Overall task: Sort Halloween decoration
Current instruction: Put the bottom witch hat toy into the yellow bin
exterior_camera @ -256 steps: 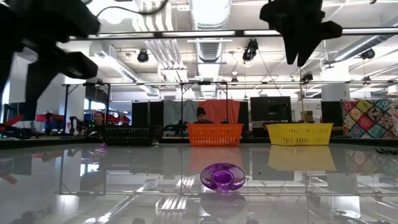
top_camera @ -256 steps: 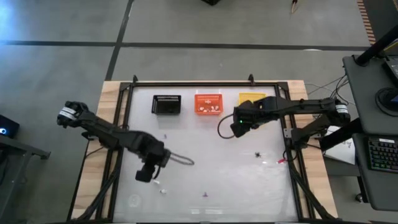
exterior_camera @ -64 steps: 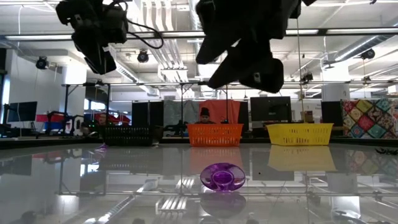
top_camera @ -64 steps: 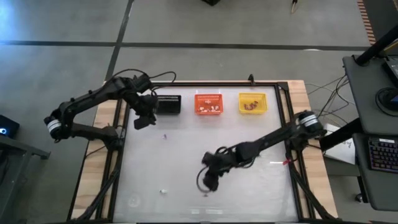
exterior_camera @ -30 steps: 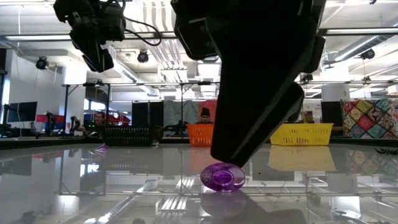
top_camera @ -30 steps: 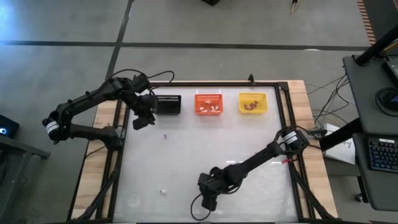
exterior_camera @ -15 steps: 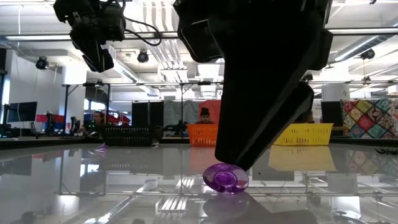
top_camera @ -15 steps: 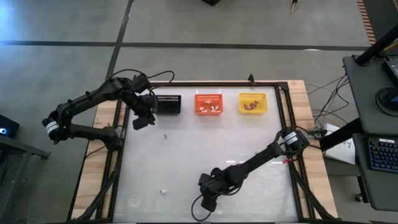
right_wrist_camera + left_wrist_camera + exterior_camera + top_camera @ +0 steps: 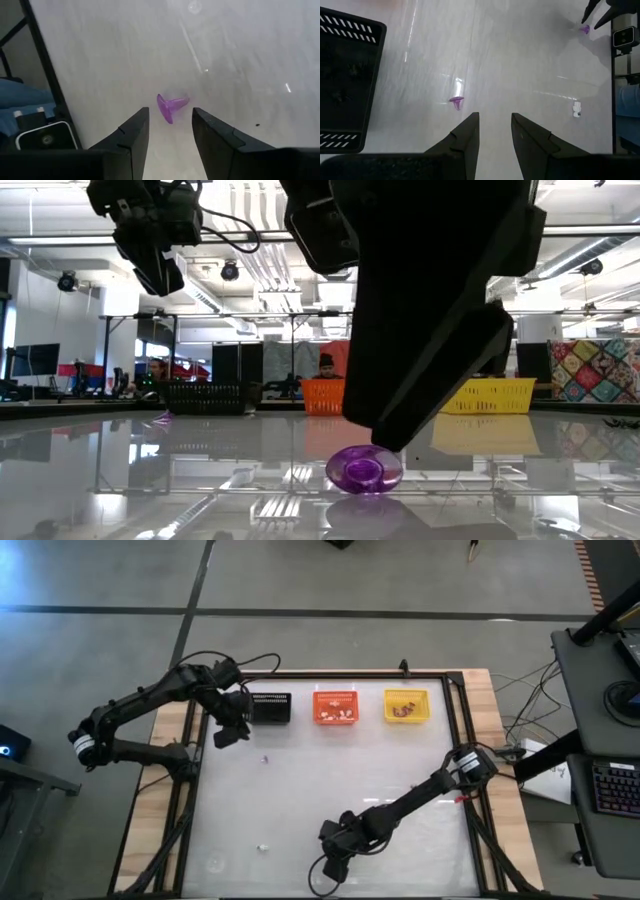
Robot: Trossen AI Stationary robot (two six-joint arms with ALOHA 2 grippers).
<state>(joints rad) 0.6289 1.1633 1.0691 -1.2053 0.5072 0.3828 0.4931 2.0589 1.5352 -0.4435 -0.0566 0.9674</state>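
Halloween decoration in play: purple trinket (image 9: pixel 171 106) near the worktop's (image 9: pixel 300 790) front edge. Over the last few seconds your right gripper (image 9: pixel 169 131) dropped low over it and the piece shifted slightly; jaws now spread, straddling it, nothing held. Grasp looks imminent. Left gripper (image 9: pixel 494 131) is motionless, beside the black basket (image 9: pixel 268 707), jaws apart, empty. No readable writing or labels.

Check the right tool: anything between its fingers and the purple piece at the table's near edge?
Nothing. In the right wrist view the right tool stands open, the purple piece lying on bare tabletop just ahead of the gap, untouched.
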